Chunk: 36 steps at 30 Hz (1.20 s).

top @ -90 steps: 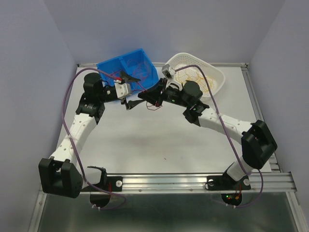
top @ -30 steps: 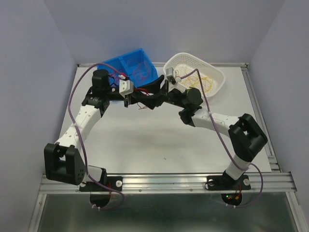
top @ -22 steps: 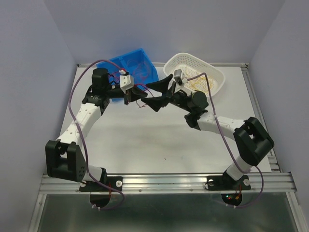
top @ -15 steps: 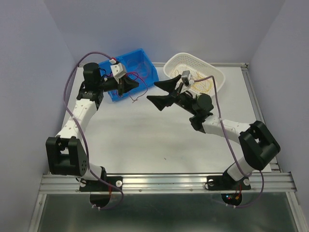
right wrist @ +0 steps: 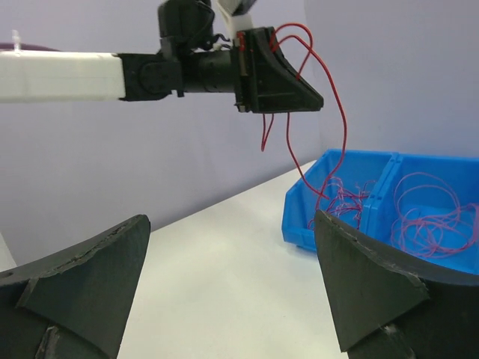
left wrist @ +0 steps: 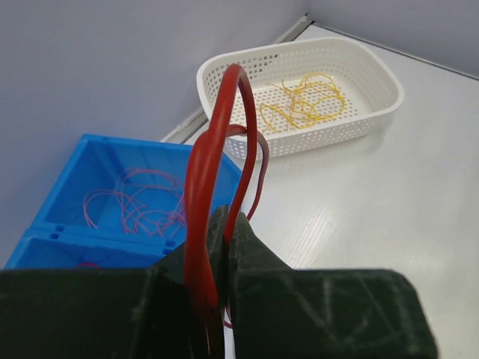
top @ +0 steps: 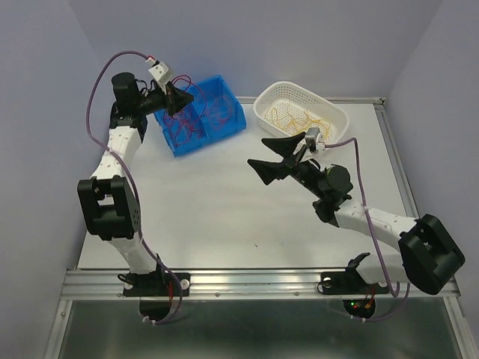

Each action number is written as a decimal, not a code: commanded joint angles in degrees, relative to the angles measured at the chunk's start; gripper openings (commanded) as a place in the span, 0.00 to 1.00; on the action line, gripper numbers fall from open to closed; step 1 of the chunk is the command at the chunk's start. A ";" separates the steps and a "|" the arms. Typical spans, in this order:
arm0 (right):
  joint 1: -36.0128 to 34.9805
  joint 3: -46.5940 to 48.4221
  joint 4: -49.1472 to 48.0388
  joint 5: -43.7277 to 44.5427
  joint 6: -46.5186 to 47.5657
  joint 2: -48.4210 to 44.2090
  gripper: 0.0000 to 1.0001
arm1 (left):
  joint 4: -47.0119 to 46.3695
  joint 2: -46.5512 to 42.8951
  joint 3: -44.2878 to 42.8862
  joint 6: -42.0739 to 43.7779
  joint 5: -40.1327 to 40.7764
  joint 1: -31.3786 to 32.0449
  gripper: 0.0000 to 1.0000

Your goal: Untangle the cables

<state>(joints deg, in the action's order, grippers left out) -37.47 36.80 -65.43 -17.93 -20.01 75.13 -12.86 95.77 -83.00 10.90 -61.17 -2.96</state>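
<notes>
From above, the left pincer (top: 174,96) is closed on a thin dark red cable (top: 182,81), lifted over the far corner of the blue plastic two-compartment bin (top: 212,139). More dark red cables (top: 184,127) lie curled inside the bin beneath that pincer. The right pincer (top: 257,151) stands wide open and empty in mid-worktop, well apart from the bin. Just behind it is the white perforated basket (top: 338,114) with the yellow-orange cables (top: 296,116) in it.

In the left wrist view, the left pincer (left wrist: 227,224) clamps the red cable (left wrist: 224,134), which arches up ahead of the fingertips. The bin (left wrist: 97,226) is below and to its left, and the basket (left wrist: 378,69) lies farther ahead.

In the right wrist view, the right pincer (right wrist: 230,218) has nothing between its spread fingers. Beyond it the left pincer (right wrist: 281,75) dangles the cable (right wrist: 338,105), whose lower end trails down into the bin (right wrist: 299,218).

The step in hand appears to be dropping a separated red cable with its own colour. The next move probably calls for lowering the left pincer and opening it so that the whole loop falls inside the rim, without snagging the fingers.

The worktop (top: 217,217) is pale, smooth and matte, with a metal rail at the near edge. Plain lavender walls close it in on three sides.
</notes>
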 commanded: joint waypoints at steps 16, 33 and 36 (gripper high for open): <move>0.30 -11.66 0.12 5.45 0.59 -9.13 0.95 | -3.04 23.41 -20.54 -13.97 12.91 -4.33 0.00; 0.30 -14.82 0.13 5.46 -2.31 -9.74 0.95 | -13.68 24.56 -12.28 -28.48 26.79 -0.30 0.00; 0.21 -14.82 0.13 5.19 -4.06 -9.39 0.95 | -13.68 24.64 -11.22 -28.12 29.60 0.06 0.00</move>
<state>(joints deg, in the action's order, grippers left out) -37.47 22.76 -63.44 -13.02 -22.22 66.74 -21.63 121.05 -95.33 -15.97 -35.75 -3.81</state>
